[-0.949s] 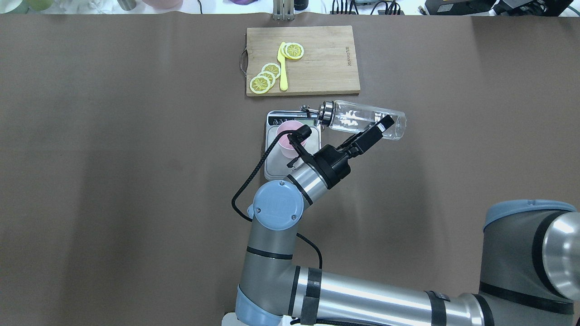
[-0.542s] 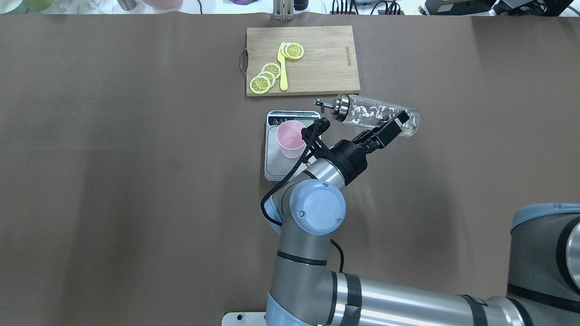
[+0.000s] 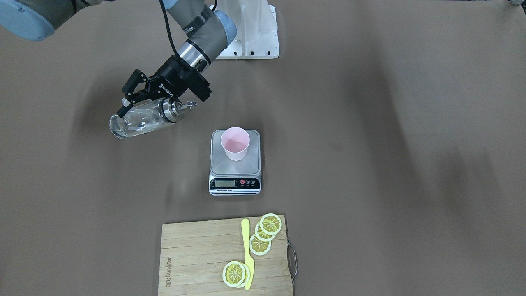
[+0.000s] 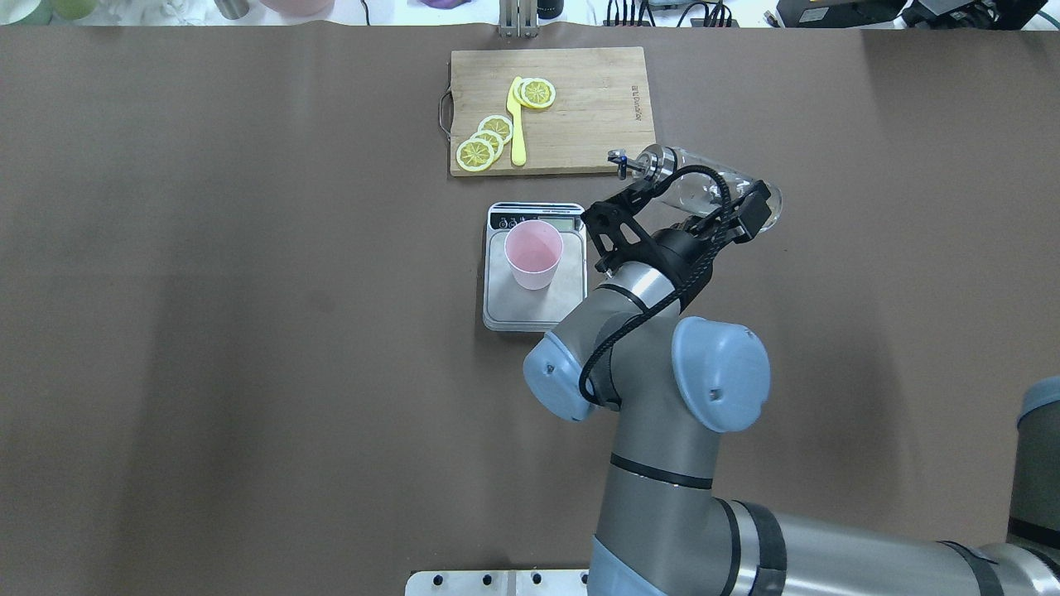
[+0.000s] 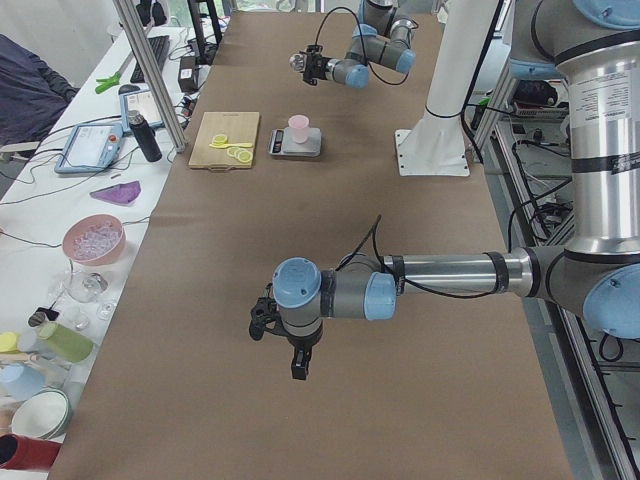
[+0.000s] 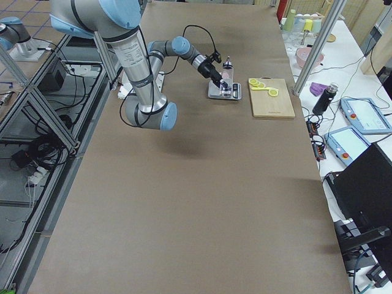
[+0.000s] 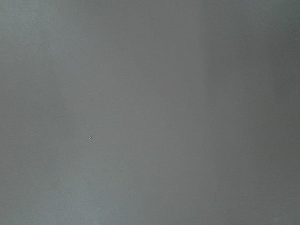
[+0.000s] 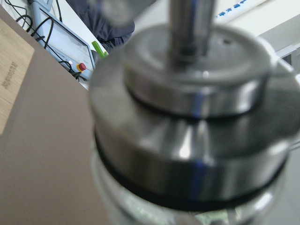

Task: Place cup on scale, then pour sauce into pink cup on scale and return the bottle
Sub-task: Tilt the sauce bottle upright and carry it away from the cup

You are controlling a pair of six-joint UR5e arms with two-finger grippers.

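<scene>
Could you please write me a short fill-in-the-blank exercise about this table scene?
The small pale pink plastic cup stands on the silver digital ____.
The right tool is shut on the clear glass ____ with a metal spout.
Beside the lemon slices on the wooden cutting board lies a ____ knife.
Missing: scale, bottle, yellow.

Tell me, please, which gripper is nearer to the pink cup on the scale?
The right gripper, holding the bottle just beside the cup. The left gripper hangs far down the table.
</scene>
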